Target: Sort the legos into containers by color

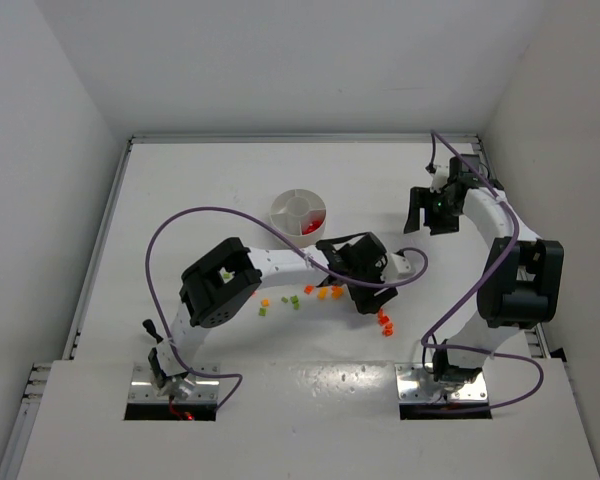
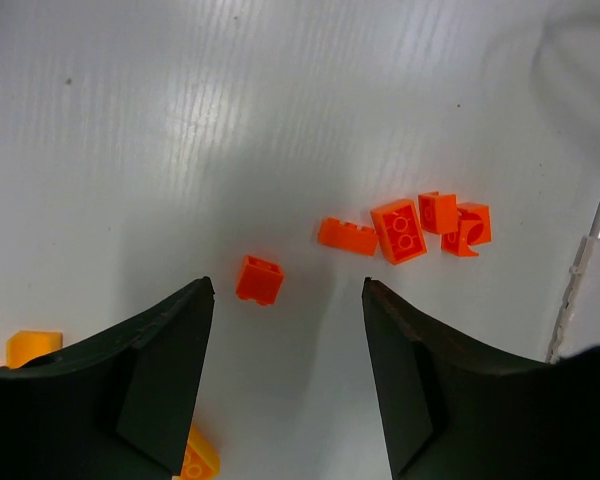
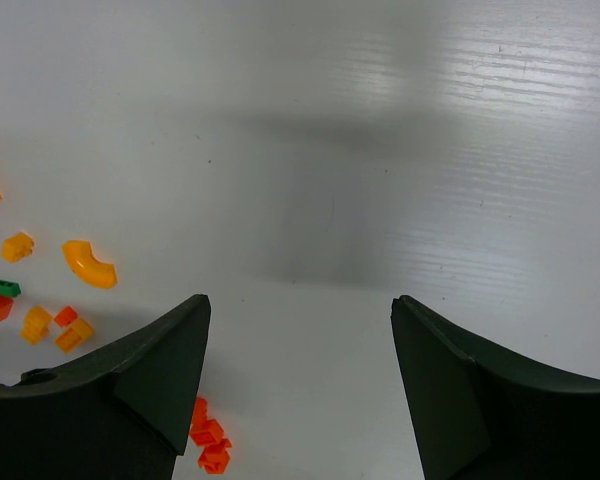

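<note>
From above, the dish (image 1: 285, 207) sits mid-table, with red legos (image 1: 312, 228) in its near-right wedge. Loose legos (image 1: 325, 292) lie nearer, around the left gripper (image 1: 365, 300); the right gripper (image 1: 427, 222) hangs well right. Left wrist: jaws wide, empty, one red brick (image 2: 259, 279) on the table (image 2: 180, 120) between them. Right wrist: jaws wide, empty, scattered legos to its left

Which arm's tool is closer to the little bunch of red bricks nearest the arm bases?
Left. The left tool hangs open right beside the red bricks, almost over them. The right tool is far off, toward the back right.
</note>
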Robot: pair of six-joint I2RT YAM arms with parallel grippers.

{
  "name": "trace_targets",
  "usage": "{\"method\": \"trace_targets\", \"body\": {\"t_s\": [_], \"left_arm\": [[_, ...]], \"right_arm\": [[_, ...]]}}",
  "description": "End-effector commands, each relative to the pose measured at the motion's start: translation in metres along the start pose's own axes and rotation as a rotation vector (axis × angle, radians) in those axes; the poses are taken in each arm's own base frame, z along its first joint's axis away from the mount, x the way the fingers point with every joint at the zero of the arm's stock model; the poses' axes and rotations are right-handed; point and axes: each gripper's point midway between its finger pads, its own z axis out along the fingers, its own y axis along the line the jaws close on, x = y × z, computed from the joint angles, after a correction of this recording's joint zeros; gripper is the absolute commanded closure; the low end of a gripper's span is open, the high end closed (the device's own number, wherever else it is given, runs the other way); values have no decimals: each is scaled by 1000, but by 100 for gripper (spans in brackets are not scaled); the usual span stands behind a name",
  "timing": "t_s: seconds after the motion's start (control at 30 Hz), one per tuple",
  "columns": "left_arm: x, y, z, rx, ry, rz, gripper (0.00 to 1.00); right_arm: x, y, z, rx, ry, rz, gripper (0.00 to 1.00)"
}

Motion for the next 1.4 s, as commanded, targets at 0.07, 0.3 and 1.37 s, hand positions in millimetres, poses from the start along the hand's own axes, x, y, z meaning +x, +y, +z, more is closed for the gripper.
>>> {"method": "trace_targets", "body": {"t_s": [0.07,0.3,1.37], "left_arm": [[1,-2,0,43,-7,89,33],[8,13,6,24,8,126,33],[-18,17,8,86,-96,205,44]], "right_arm": [[-12,3,-8,-13,-55,4,27],[-10,4,-9,-13,-55,4,27],[-7,1,-1,-14,-38,10,30]]}}
